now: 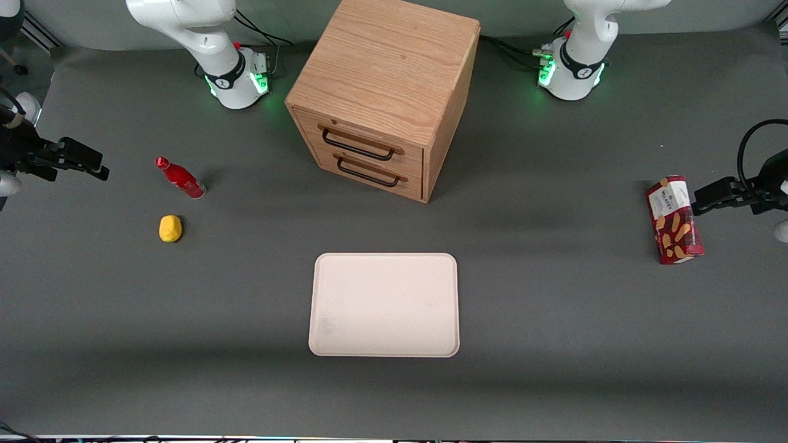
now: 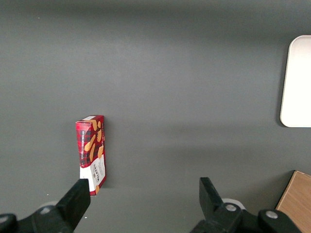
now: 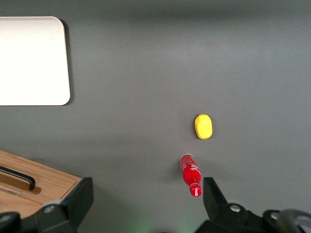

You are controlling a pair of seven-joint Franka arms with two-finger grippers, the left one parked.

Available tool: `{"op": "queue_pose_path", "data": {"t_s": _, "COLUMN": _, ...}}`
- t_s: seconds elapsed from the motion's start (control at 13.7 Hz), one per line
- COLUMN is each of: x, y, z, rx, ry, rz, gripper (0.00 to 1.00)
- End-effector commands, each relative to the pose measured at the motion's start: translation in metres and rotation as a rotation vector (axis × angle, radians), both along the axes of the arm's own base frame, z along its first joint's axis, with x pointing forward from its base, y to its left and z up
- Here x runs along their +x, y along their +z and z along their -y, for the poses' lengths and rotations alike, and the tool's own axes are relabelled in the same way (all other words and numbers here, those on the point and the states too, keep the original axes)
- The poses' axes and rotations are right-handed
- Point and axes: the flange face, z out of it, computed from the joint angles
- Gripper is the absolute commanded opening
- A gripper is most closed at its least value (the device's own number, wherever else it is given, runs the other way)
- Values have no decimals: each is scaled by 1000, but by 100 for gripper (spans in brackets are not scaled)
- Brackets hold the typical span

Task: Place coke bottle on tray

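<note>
Grainy wood cabinet (image 1: 394, 80), matt grey table (image 1: 554, 320)

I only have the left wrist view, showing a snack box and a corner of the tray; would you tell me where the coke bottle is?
Observer: The coke bottle is on the table toward the working arm's end, well apart from the tray.
Operator: Is anything close to it?
Observer: A small yellow lump sits beside it, nearer the front camera and not touching it.
Operator: And where is the right gripper?
Observer: The right gripper hangs above the table at that same end, jaws open, holding nothing.
</note>
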Motion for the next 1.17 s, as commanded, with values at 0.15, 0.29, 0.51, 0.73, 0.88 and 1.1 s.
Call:
{"op": "queue_pose_path", "data": {"t_s": 0.15, "x": -3, "y": 6, "z": -2, "rx": 10, "ry": 6, "rz": -1, "gripper": 100}}
{"op": "queue_pose_path", "data": {"t_s": 0.29, "x": -3, "y": 5, "z": 0, "rx": 10, "ry": 4, "rz": -3, "gripper": 100}}
{"op": "queue_pose_path", "data": {"t_s": 0.51, "x": -3, "y": 4, "z": 2, "rx": 10, "ry": 4, "rz": -6, "gripper": 100}}
{"op": "queue_pose_path", "data": {"t_s": 0.73, "x": -3, "y": 2, "z": 7, "rx": 10, "ry": -6, "rz": -13, "gripper": 100}}
{"op": "queue_pose_path", "data": {"t_s": 0.88, "x": -12, "y": 5, "z": 14, "rx": 5, "ry": -20, "rz": -10, "gripper": 100}}
{"op": "queue_pose_path", "data": {"t_s": 1.1, "x": -44, "y": 14, "z": 38, "rx": 4, "ry": -31, "rz": -6, "gripper": 100}}
